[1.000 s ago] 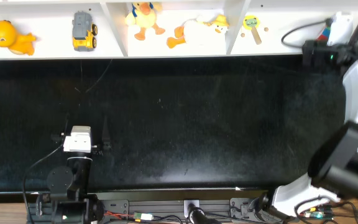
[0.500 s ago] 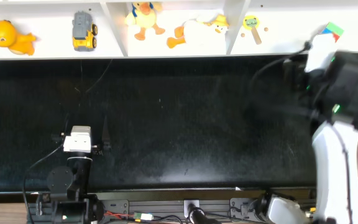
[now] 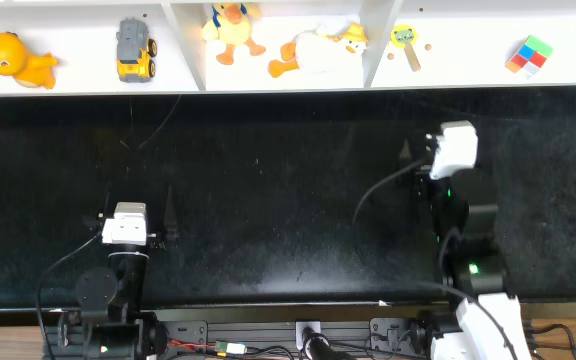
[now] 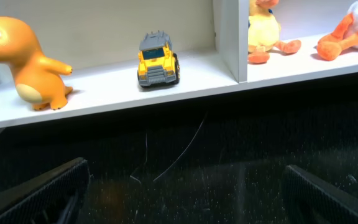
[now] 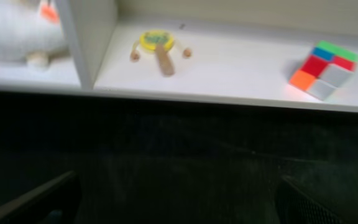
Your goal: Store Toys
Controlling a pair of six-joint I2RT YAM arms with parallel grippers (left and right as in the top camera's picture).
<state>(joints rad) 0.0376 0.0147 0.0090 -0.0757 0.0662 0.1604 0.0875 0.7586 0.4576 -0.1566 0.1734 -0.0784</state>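
White shelf [image 3: 68,82], top view: it is running along the far edge of the black mat [image 3: 288,200], and two upright dividers are splitting it into three bays.
Shelf's left bay: an orange figure [image 3: 18,58] and a yellow toy truck [image 3: 135,50] are sitting apart from each other.
Shelf's middle bay: a yellow duck [image 3: 232,30] and a white plush duck [image 3: 318,50] are lying side by side.
Shelf's right bay: a rattle drum [image 3: 406,42] is lying near the divider, and a colour cube [image 3: 527,54] is sitting well apart from it, toward the shelf's right end.
Arms: the left arm [image 3: 126,230] is hanging over the mat well back from the shelf, while the right arm [image 3: 455,150] is standing nearer the shelf, in front of its right bay.
Left wrist view: the left gripper [image 4: 185,180] is facing the shelf's left bay with its fingers spread wide and holding nothing.
Right wrist view: the right gripper [image 5: 179,190] is gaping wide too, gripping nothing, with the rattle drum and colour cube resting on the shelf ahead of it.
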